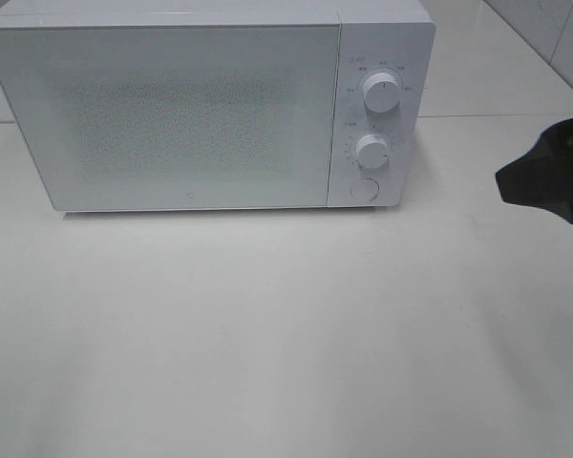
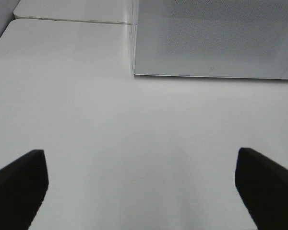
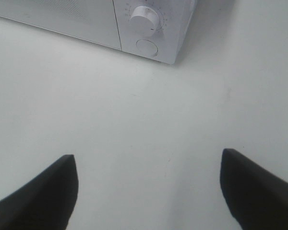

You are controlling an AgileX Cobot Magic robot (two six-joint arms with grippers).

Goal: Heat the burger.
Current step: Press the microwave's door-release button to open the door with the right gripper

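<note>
No words or numbers can be read. The white microwave (image 1: 205, 105) carries faint grey print on its control panel (image 1: 382, 57) — a short line above the upper knob (image 1: 381, 93) and a ring of ticks and tiny figures around the lower knob (image 1: 372, 150) — all too small and blurred to make out. A tiny mark (image 1: 193, 201) low on the door (image 1: 162, 124) is likewise illegible.

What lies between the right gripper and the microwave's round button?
Nothing but bare white tabletop. It alone separates the open right gripper from the microwave's round button, as the right wrist view shows.
</note>
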